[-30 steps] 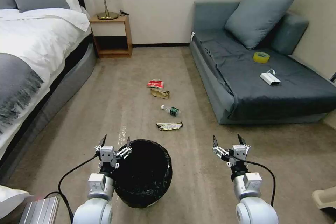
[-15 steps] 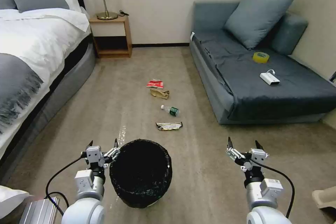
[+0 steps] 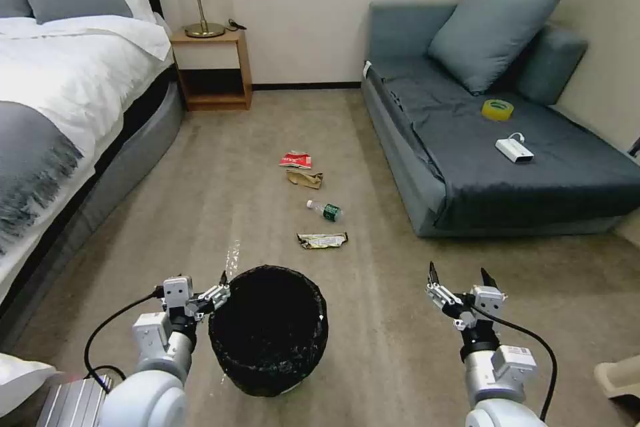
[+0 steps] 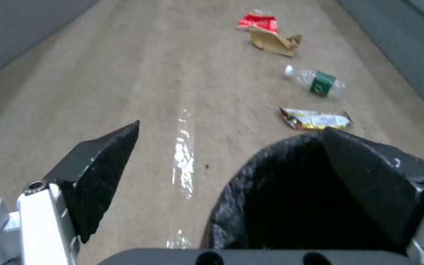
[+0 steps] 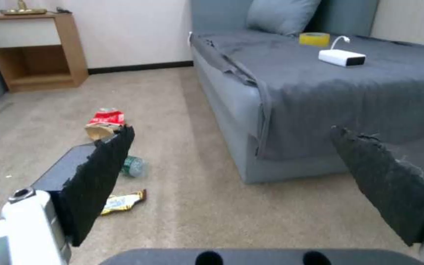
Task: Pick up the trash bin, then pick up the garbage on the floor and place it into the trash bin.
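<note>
Head view: left hand (image 3: 200,288) sits at the left edge of the trash bin (image 3: 268,329), fingers spread; left wrist view puts one finger (image 4: 369,184) over the bin mouth and the other finger (image 4: 99,173) outside over the carpet, so the rim looks straddled but not pinched yet; whether the inner finger touches the liner, cannot tell.

Risks, my read: a grip on liner alone, not on the rim, would let the bag slide and the bin stay on the floor or tip; a one-sided rim hold on a light bin likely hangs tilted; closing off-centre could shove it over.

Bin: round, black, crinkly black bag folded over a wide rim, upright on the carpet between both arms, nothing visible inside.

Garbage lies ahead of the bin in a loose line, well apart from both hands: gold-silver wrapper (image 3: 323,240) nearest, then clear bottle (image 3: 325,211) with green label, crumpled brown paper (image 3: 305,179), red-white packet (image 3: 296,160) touching or just beside it; bottle may roll if nudged, wrapper is flat and hard to get under.

Right hand (image 3: 457,280) hangs over bare carpet right of the bin, fingers spread, holding nothing.
</note>
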